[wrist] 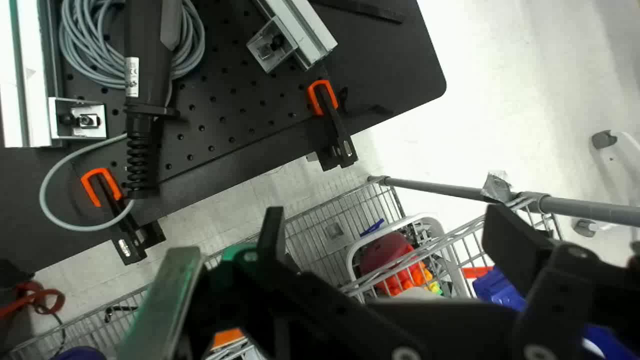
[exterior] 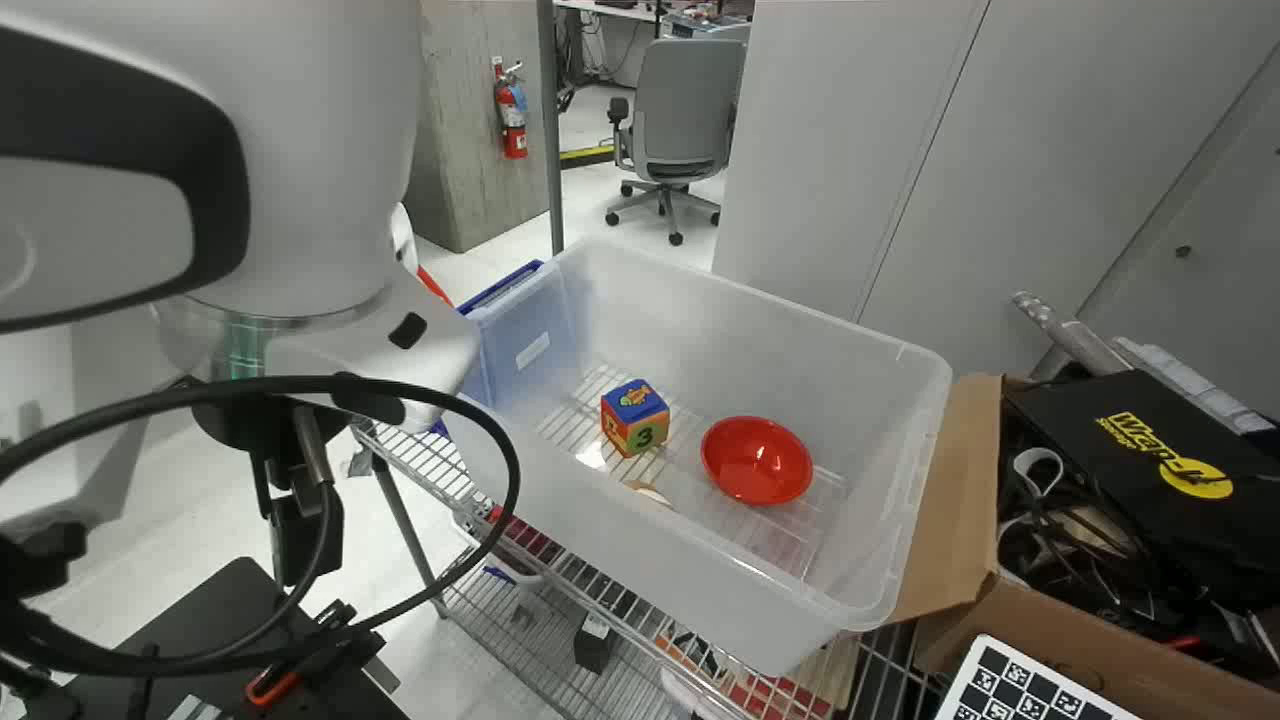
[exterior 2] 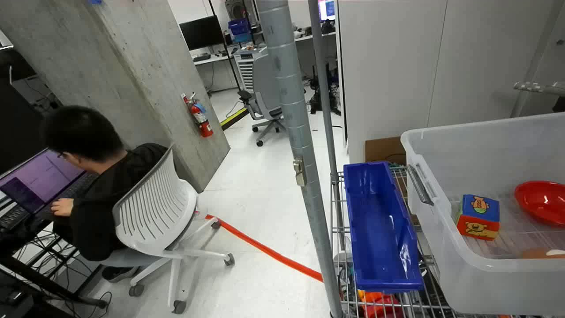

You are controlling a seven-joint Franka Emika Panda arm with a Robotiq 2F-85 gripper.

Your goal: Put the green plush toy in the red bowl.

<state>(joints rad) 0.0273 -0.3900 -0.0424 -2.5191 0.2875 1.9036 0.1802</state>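
Okay so I'm staring into the clear bin (exterior: 740, 320) on this wire bench (exterior: 430, 470) and I'm not finding the green plush toy; only a tan-and-white lump (exterior: 648, 492) is peeking up by the bench's near edge, and I can't tell what it is. The red bowl (exterior: 757, 460) is sitting right of the cube (exterior: 635, 418) in both exterior views. The jaws are hanging wide apart outside the bin, near the bench's left corner in an exterior view, holding nothing. I'm guessing the plush is going to be light, squishy, grippy and tough, so I'd be pinching its fat middle from above.
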